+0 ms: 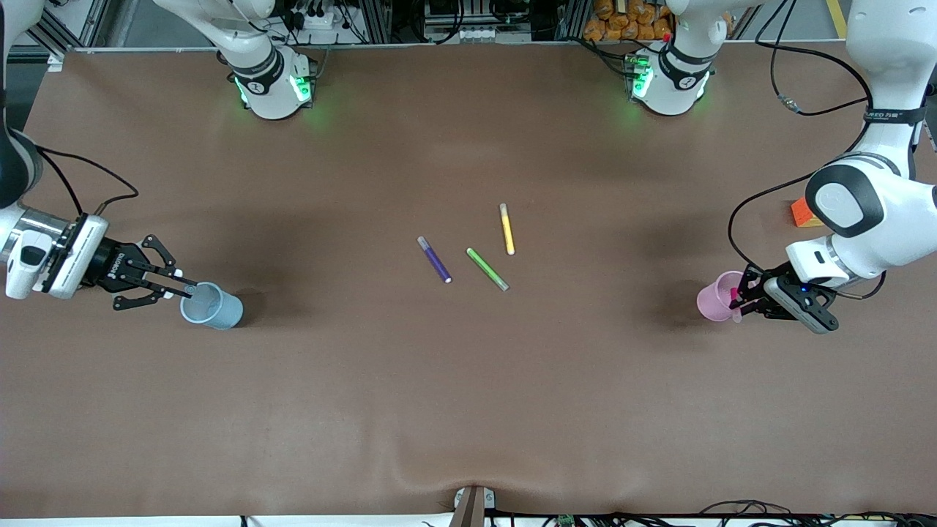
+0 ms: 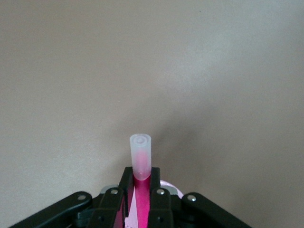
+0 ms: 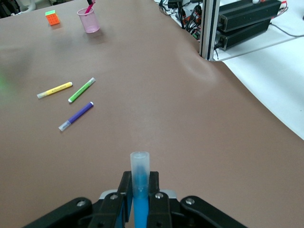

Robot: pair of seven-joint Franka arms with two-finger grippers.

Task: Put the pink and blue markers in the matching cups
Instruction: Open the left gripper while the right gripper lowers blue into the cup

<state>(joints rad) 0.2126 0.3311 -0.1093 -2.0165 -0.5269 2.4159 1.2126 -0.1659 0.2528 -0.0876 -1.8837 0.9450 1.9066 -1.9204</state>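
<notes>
My left gripper (image 1: 738,296) is shut on the pink marker (image 1: 733,295) and holds it at the rim of the pale pink cup (image 1: 716,296), near the left arm's end of the table. In the left wrist view the marker's pale end (image 2: 140,154) sticks up between the gripper's (image 2: 141,185) fingers. My right gripper (image 1: 183,290) is shut on the blue marker (image 1: 189,290), over the light blue cup (image 1: 214,307) near the right arm's end. In the right wrist view the blue marker (image 3: 139,178) stands between the gripper's (image 3: 139,187) fingers.
A dark purple pen (image 1: 434,259), a green pen (image 1: 487,268) and a yellow pen (image 1: 506,229) lie loose at the table's middle. An orange block (image 1: 802,213) sits near the left arm. The pink cup also shows in the right wrist view (image 3: 89,21).
</notes>
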